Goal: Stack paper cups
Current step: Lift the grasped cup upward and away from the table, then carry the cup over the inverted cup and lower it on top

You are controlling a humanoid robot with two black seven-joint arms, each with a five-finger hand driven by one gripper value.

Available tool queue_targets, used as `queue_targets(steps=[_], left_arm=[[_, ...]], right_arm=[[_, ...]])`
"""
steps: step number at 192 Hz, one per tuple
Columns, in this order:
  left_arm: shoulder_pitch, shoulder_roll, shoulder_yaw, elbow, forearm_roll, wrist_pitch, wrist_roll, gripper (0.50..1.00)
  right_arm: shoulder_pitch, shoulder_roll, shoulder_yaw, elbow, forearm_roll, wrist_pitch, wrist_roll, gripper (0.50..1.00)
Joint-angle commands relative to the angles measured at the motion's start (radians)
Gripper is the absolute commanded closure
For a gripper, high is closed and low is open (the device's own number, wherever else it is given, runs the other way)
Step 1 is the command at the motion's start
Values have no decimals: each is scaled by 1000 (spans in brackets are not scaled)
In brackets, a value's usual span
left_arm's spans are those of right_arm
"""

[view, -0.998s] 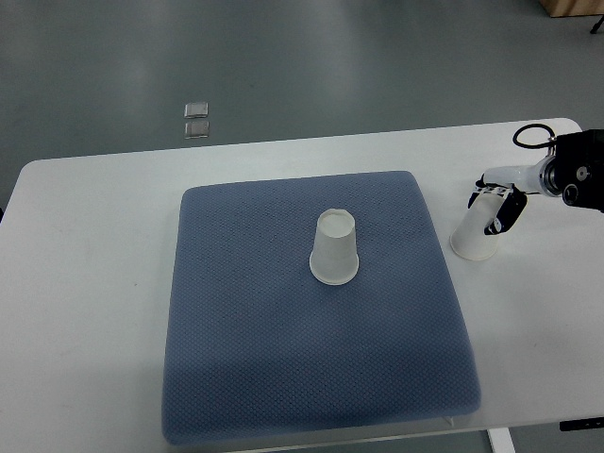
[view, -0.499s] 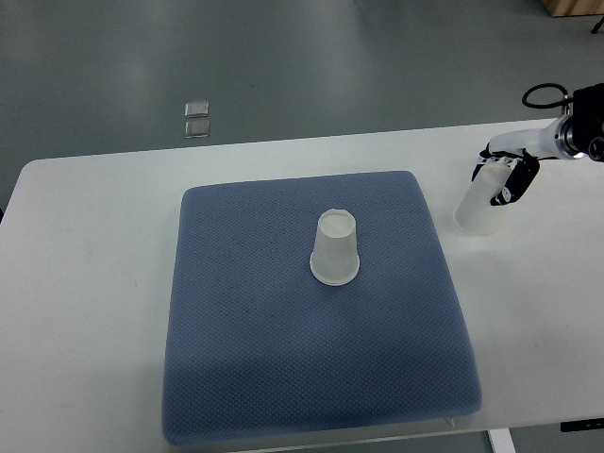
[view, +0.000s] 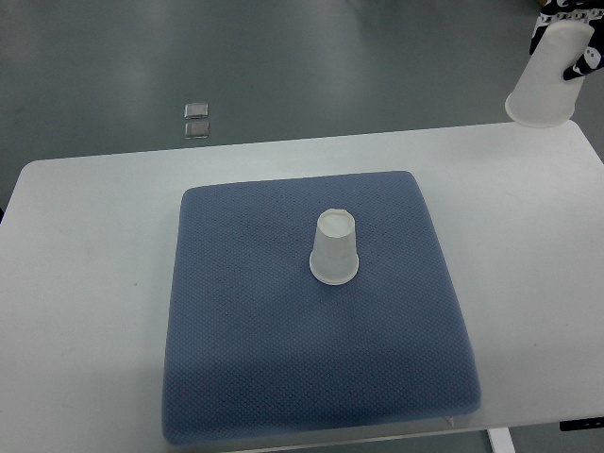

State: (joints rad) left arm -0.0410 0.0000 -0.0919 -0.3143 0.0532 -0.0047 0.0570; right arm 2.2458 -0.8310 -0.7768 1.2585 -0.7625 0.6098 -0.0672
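At the upper right corner of the frame, the right hand [view: 566, 42] held a paper cup [view: 549, 77] upside down, its dark fingers [view: 586, 62] wrapped round the closed base end while the wide open rim pointed down and to the lower left. That held cup was lifted clear of the white table [view: 85, 283], its rim showing just above the table's far right corner against the grey floor [view: 330, 66]. Only a small part of the hand showed; the arm behind it was cut off by the frame edge. Well apart from it, near the middle of the frame, a second paper cup [view: 335, 248] stood upside down on a blue-grey textured mat [view: 245, 359], wide rim down on the fabric and the narrow base up, nothing touching it. The mat lay square on the table and covered most of its centre, with bare white tabletop left along the left, right and far sides. Beyond the table's far edge, upper left of centre, two small clear square pieces [view: 196, 121] lay close together on the floor. No left hand appeared anywhere in view.
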Motion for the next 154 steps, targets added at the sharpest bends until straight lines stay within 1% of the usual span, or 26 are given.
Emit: queue_targets(steps=[1,22,50,94,139,154], left_arm=[[0,0,0,0,0,0,0,500],[0,0,-2,1,0,0,0,500],[0,0,-2,1,0,0,0,500],[0,0,-2,1,0,0,0,500],[1,0,-3,11,-3,2,0,500],[1,0,-3,11,-3,2,0,500]], right_arm=[[18,3,2,12,0,1,-2,846],[20,18,10,13,3,1,-3,846],[20,73,19,16,23,1,-2,848],[18,219,60,16,181,1,-3,848],[11,412,60,5,311,-94,-3,846],[5,458,60,5,338,-122,-3,846]])
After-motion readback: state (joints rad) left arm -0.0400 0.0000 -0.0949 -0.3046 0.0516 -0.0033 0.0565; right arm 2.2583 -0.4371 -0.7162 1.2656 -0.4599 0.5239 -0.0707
